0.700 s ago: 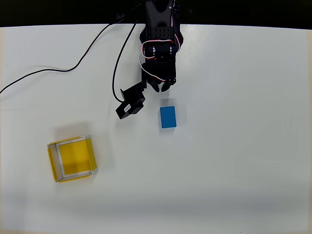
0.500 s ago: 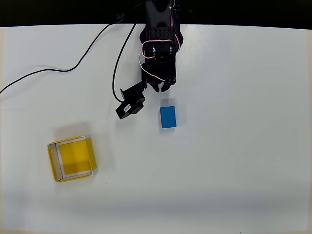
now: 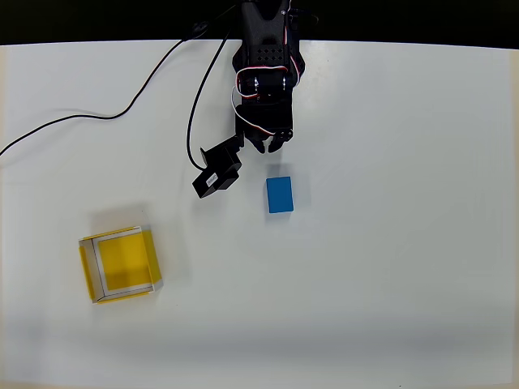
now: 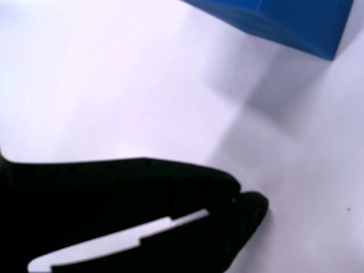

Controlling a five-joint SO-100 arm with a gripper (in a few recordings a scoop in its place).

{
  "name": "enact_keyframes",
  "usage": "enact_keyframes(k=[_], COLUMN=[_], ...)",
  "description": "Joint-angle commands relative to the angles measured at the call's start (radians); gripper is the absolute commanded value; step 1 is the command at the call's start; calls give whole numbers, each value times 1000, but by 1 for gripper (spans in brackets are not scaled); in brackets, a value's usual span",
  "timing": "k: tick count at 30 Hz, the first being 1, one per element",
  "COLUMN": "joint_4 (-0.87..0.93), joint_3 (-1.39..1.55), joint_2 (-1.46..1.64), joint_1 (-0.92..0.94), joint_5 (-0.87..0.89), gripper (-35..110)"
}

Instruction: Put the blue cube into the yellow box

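In the overhead view the blue cube (image 3: 279, 194) lies on the white table, just below my black gripper (image 3: 268, 146), with a small gap between them. The gripper points down the picture toward the cube and holds nothing. Far to the lower left sits the yellow box (image 3: 119, 264), open and with nothing in it. In the wrist view the cube (image 4: 284, 17) shows at the top edge, while the gripper (image 4: 242, 196) lies along the bottom with its two dark fingers meeting at the tip, so it is shut.
A black boxy part (image 3: 217, 172) of the arm sticks out left of the gripper. A black cable (image 3: 122, 109) runs across the upper left of the white table (image 3: 389, 267). The table's far edge meets a dark band at the top.
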Motion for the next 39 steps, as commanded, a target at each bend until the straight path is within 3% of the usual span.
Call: enact_keyframes(k=[1, 4, 7, 11, 21, 27, 39], joint_4=[14, 12, 2, 8, -137, -250, -336], joint_3=[28, 28, 28, -41, -400, -591, -905], joint_2=[28, 29, -6, -78, -359, -551, -968], joint_1=[3, -2, -12, -9, 48, 94, 135], joint_5=[2, 26, -23, -74, -31, -123, -169], gripper=[1, 7, 0, 4, 26, 39, 47])
